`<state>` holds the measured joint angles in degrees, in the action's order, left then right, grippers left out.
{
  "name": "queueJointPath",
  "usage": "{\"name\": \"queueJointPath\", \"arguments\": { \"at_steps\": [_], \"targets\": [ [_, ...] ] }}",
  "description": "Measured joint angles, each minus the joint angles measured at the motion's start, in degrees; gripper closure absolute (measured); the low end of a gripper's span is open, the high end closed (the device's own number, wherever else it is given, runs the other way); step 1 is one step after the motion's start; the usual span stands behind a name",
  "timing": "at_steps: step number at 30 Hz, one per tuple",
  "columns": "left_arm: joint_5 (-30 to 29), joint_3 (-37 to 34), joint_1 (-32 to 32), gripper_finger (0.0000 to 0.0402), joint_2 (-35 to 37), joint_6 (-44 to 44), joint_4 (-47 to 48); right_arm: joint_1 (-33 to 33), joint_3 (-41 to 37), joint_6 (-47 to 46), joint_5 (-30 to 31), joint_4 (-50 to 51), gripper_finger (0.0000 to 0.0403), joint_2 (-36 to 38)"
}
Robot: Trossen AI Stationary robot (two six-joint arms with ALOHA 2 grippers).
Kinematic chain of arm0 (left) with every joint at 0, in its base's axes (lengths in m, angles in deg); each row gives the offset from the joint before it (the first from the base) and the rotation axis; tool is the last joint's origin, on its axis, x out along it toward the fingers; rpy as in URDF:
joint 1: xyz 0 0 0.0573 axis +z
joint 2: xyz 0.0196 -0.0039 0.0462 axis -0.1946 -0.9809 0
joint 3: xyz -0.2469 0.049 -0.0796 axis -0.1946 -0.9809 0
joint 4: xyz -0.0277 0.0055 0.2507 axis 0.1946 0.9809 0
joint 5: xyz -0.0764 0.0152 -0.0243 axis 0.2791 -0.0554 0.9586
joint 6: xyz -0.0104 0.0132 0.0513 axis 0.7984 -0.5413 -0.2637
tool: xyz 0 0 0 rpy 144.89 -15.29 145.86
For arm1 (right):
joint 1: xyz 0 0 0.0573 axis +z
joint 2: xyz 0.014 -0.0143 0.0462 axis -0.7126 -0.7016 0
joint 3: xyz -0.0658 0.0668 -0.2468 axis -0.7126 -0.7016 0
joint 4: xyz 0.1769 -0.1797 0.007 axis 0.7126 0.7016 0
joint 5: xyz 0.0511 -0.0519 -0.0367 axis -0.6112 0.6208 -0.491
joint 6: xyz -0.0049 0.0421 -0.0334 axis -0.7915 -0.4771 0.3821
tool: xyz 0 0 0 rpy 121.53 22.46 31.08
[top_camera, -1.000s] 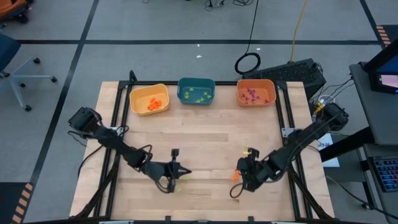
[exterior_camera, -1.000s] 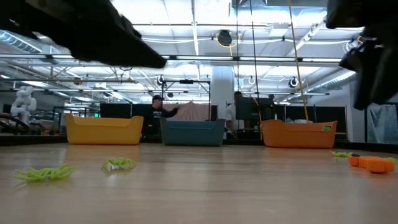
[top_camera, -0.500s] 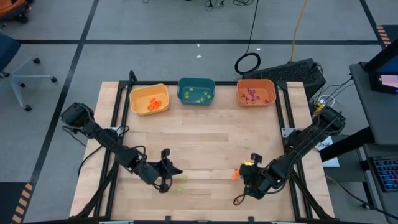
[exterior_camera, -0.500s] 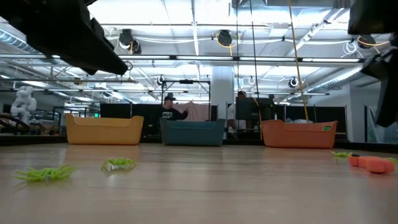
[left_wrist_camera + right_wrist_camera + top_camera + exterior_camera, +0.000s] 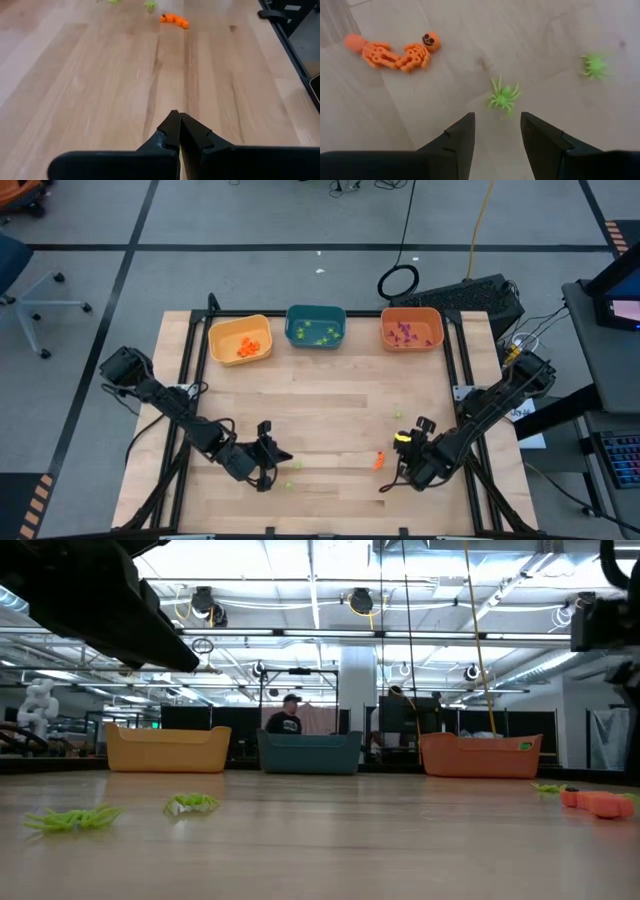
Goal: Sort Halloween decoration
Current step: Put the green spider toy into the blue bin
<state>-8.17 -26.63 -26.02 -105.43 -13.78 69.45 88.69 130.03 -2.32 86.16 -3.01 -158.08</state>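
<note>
Tiny Halloween trinkets lie on the wooden table. In the right wrist view an orange skeleton (image 5: 395, 52) and two light-green spiders (image 5: 503, 96), (image 5: 594, 66) rest flat on the boards. My right gripper (image 5: 496, 125) hovers open just short of the nearer spider and touches nothing; from above it is at the near right (image 5: 402, 450), beside the orange skeleton (image 5: 379, 461). My left gripper (image 5: 178, 131) is shut and empty above bare wood at the near left (image 5: 280, 456), with two green spiders (image 5: 292, 470) close by.
Three bins stand along the far edge: yellow (image 5: 240, 340) with orange pieces, teal (image 5: 316, 327) with green ones, orange (image 5: 411, 329) with purple ones. One more green spider (image 5: 397, 416) lies right of centre. Bare wood lies between the arms and the bins.
My left gripper has drawn back toward the table's left edge and rolled about its own axis, staying shut. My right gripper has sunk, shifted toward the right edge and tipped more steeply down, still open. The trinkets have not moved.
</note>
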Motion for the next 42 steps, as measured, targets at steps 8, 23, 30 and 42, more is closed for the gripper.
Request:
{"name": "queueJointPath", "arguments": {
  "at_steps": [8, 23, 30, 42],
  "targets": [
    [0.0, 0.0, 0.0, 0.0395, 0.0, -1.1, -0.1, 0.0, -4.8, -0.4, 0.3, -6.3, 0.0259, 0.0],
    [0.0, 0.0, 0.0, 0.0395, 0.0, -1.1, -0.1, 0.0, -7.0, 2.7, 0.3, -11.3, 0.0312, 0.2],
    [0.0, 0.0, 0.0, 0.0395, 0.0, -1.1, -0.1, 0.0, -7.0, 3.8, 0.1, -12.5, 0.0378, 0.1],
    [0.0, 0.0, 0.0, 0.0395, 0.0, -1.1, -0.1, -0.1, -7.2, 3.2, 0.2, -14.7, 0.0402, 0.0]
  ]
}}
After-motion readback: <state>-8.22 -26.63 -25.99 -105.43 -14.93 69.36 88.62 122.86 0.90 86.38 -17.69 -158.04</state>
